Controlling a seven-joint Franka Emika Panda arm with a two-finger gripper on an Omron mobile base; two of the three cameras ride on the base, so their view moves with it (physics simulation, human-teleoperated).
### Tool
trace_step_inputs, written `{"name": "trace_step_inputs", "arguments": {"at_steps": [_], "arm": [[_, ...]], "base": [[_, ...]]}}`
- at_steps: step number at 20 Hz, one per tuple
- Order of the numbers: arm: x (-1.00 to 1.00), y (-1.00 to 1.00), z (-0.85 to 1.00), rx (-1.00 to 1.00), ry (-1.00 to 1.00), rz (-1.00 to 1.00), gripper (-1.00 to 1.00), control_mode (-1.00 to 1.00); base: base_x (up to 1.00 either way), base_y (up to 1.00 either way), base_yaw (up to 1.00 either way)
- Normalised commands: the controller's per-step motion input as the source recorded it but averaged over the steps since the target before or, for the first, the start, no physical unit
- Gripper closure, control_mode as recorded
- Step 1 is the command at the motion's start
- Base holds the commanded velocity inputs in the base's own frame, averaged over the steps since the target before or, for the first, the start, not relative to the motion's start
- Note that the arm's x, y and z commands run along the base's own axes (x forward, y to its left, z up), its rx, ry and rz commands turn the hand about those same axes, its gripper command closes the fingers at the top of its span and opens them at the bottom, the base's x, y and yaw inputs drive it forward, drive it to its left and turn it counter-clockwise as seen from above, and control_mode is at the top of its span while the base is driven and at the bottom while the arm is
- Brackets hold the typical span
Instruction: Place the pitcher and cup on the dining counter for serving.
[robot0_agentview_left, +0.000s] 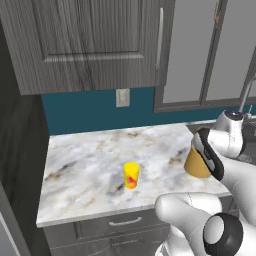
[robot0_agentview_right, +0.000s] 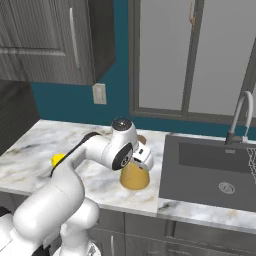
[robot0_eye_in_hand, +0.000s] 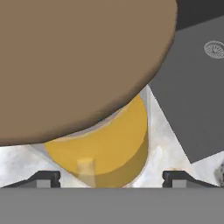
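The pitcher (robot0_agentview_left: 196, 167) stands on the marble counter just left of the sink, a squat mustard-yellow vessel under a flat tan-brown lid (robot0_eye_in_hand: 78, 57). My gripper (robot0_eye_in_hand: 111, 177) is at its upper part, pointing down, open, with one fingertip (robot0_eye_in_hand: 48, 177) on each side of the yellow body (robot0_agentview_right: 134, 179); neither pad is seen touching it. The cup (robot0_agentview_left: 131, 175), a small yellow tumbler with a red-orange mark, stands upright on the same counter to the pitcher's left, and its edge (robot0_agentview_right: 57, 159) peeks out behind my arm. The dining counter is out of view.
A dark sink basin (robot0_agentview_right: 210, 170) with a curved faucet (robot0_agentview_right: 240, 117) lies right of the pitcher. Grey wall cabinets (robot0_agentview_left: 100, 40) hang over the counter (robot0_agentview_left: 85, 165), with a teal wall and an outlet (robot0_agentview_left: 122, 97) behind. A tall dark panel (robot0_agentview_left: 20, 165) bounds the counter's left end.
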Motion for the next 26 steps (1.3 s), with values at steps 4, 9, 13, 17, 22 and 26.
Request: {"name": "trace_step_inputs", "arguments": {"at_steps": [4,9,13,17,22,26], "arm": [[0.11,-0.12,-0.39,0.00,0.00,0.00,1.00,-1.00],[0.03,-0.03,-0.06,0.00,0.00,0.00,1.00,-1.00],[-0.10,0.00,0.00,0.00,-0.02,0.00,1.00,-1.00],[-0.40,0.03,0.09,0.00,-0.23,0.00,1.00,-1.00],[-0.41,0.22,0.42,-0.06,-0.37,0.00,1.00,-1.00],[-0.40,0.34,0.85,-0.11,-0.39,0.00,1.00,-1.00]], "base": [[0.00,0.00,0.00],[0.00,0.00,0.00],[0.00,0.00,0.00],[0.00,0.00,0.00],[0.00,0.00,0.00],[0.00,0.00,0.00]]}}
